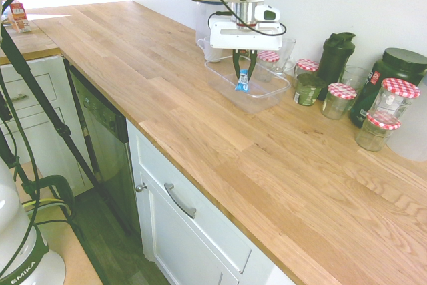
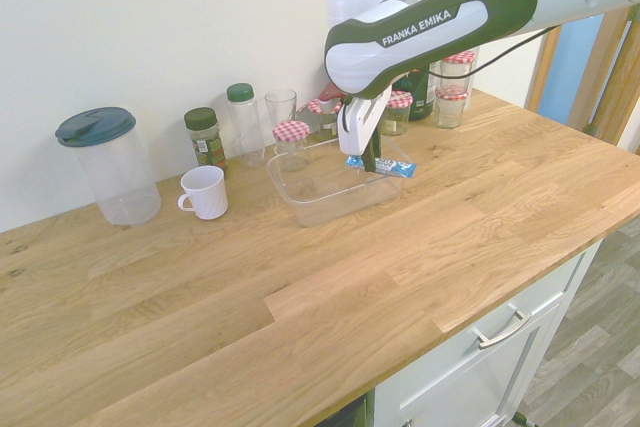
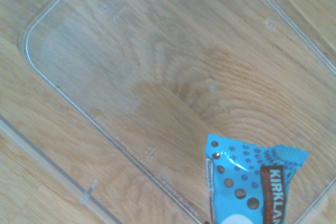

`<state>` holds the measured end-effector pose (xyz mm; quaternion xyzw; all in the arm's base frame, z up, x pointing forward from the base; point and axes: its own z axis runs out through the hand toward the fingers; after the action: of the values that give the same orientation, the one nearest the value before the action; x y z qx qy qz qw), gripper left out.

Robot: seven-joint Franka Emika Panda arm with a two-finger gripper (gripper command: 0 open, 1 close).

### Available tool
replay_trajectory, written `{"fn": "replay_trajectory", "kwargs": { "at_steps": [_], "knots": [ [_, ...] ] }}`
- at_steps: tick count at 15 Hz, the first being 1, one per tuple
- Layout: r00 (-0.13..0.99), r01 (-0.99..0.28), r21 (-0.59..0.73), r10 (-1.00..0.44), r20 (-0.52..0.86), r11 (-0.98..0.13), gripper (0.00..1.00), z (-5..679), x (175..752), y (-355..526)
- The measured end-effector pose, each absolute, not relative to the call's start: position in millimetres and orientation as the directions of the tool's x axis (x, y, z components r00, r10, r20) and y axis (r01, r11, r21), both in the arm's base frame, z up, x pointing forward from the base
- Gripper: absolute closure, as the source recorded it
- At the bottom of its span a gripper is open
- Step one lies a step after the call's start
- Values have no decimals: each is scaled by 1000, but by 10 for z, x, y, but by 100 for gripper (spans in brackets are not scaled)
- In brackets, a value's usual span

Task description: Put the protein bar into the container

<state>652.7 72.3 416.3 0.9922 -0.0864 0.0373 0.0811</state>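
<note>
Protein bar (image 1: 242, 83) is hanging in its blue wrapper from the end effector (image 1: 241, 71), whose two dark fingers are pinching it near its upper end. From the second exterior view the bar (image 2: 381, 165) is sticking out sideways from the fingers, roughly level, over the side of the tub nearer the jars. It is sitting above the clear plastic container (image 1: 256, 98), not yet resting on its floor as far as I can make out. In the wrist view the wrapper (image 3: 251, 182) is showing dark dots and the word KIRKLAND, with the bare bottom of the container (image 3: 131, 77) spreading out behind it and the wood grain showing through.

The white arm is reaching down from above, straight over the container (image 2: 315, 197). The container is lying flat on the wooden worktop (image 1: 200, 138), close to the wall.

Around it, glass jars with red-checked lids (image 1: 338, 100) are standing in a loose group just beyond the container. A white mug (image 2: 205, 192) is standing near the container's other end, and a tall clear canister with a dark blue lid (image 2: 105, 162) is standing further along, close beside the mug. A spice jar with a green lid (image 2: 205, 137) is standing by the wall behind the mug.
</note>
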Motion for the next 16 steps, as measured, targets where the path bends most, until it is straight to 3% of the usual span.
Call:
{"fn": "replay_trajectory", "kwargs": {
  "at_steps": [5, 6, 16],
  "knots": [
    [986, -157, 173, -143, 88, -972, 100, 4125, 6601, 849],
    [985, -159, 175, -145, 90, -972, 0, 4133, 6622, 864],
    [976, -202, 176, -183, 121, -963, 0, 4268, 6974, 806]
  ]
}}
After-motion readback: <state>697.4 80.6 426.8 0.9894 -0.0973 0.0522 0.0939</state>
